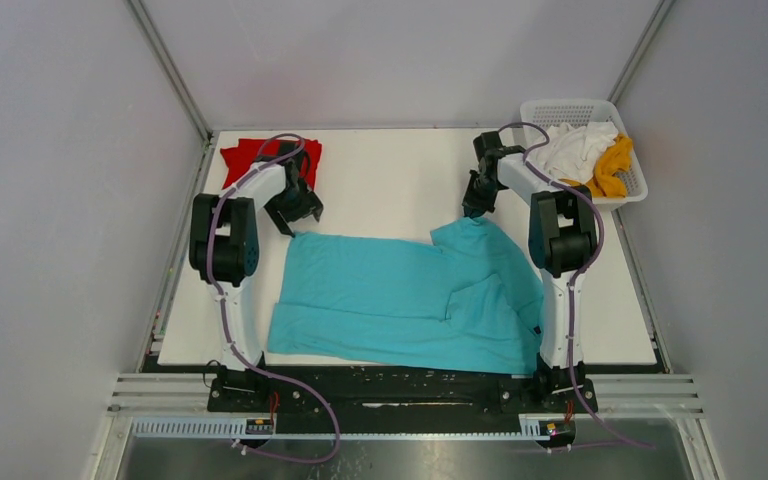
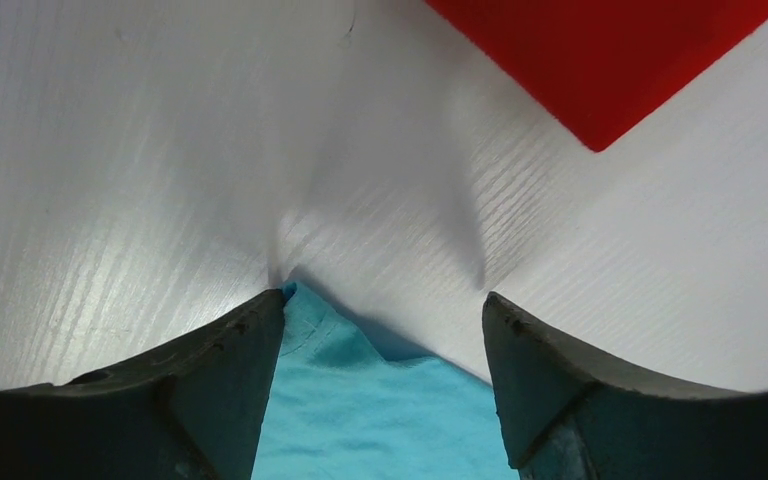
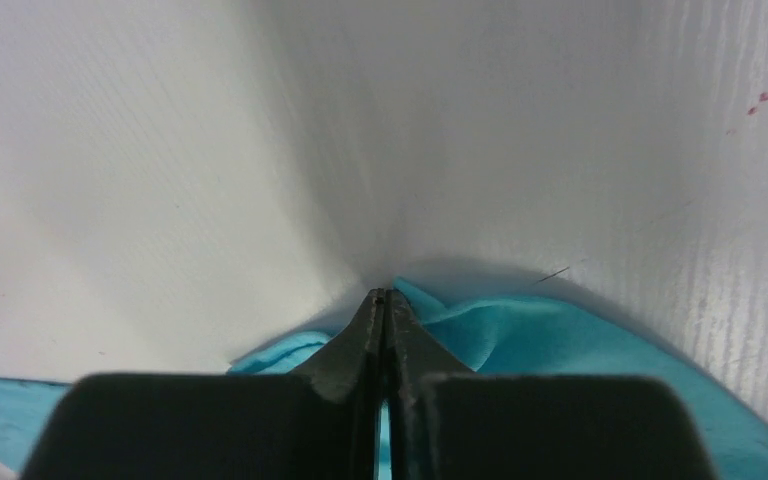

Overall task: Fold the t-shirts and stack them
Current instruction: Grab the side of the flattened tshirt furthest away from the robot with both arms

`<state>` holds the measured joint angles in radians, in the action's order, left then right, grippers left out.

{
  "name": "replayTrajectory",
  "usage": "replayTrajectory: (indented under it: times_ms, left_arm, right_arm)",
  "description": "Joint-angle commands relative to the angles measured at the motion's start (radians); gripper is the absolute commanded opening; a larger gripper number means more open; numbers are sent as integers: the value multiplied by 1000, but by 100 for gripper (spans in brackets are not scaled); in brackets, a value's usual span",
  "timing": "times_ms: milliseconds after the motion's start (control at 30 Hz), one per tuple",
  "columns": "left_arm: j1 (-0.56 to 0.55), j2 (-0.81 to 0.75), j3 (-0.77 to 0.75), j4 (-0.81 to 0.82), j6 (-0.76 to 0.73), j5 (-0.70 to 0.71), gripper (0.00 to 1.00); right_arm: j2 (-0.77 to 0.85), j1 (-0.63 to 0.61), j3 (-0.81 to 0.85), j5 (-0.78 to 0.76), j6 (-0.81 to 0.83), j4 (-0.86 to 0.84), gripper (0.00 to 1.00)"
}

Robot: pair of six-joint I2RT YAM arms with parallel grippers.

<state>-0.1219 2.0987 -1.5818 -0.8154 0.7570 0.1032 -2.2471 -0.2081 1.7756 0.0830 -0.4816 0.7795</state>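
Turquoise-blue soft fabric t-shirt (image 1: 390,295) lies spread over the white desk's (image 1: 390,180) near half. Left hand (image 2: 383,300): open, straddling its far-left corner (no grip). Right hand (image 3: 385,295): clenched on its far-right edge.

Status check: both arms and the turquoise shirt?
Left gripper open, astride far-left corner of turquoise t-shirt. Right gripper shut on its far-right edge. Red t-shirt folded far left, left arm partly over it.

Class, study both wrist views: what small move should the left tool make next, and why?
Probably close the left tool: its jaws stand open astride a corner of the turquoise t-shirt, while the right tool looks shut on another corner.
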Motion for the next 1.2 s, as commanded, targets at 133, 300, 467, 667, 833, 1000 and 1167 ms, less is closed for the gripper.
replayTrajectory:
  times_ms: [133,300,467,667,833,1000,1167]
  left_arm:
    - [7,22,-99,-88,21,51,72]
    - [7,0,-97,-104,38,87,72]
    - [8,5,-135,-149,47,160,72]
    - [8,54,-154,-184,55,123,66]
    - [8,43,-119,-202,75,123,64]
    - [0,47,-48,-179,104,83,60]
    - [-3,30,-29,-171,125,109,58]
  right_arm:
    - [59,-1,-10,-8,15,9,0]
    - [109,-1,-29,-45,58,-5,0]
    - [149,-1,-53,-4,105,-35,0]
    - [167,-1,-80,8,118,-37,0]
    - [181,-1,-89,29,120,-37,0]
    - [195,-1,-101,50,122,-37,0]
    - [223,-1,-134,52,139,-37,0]
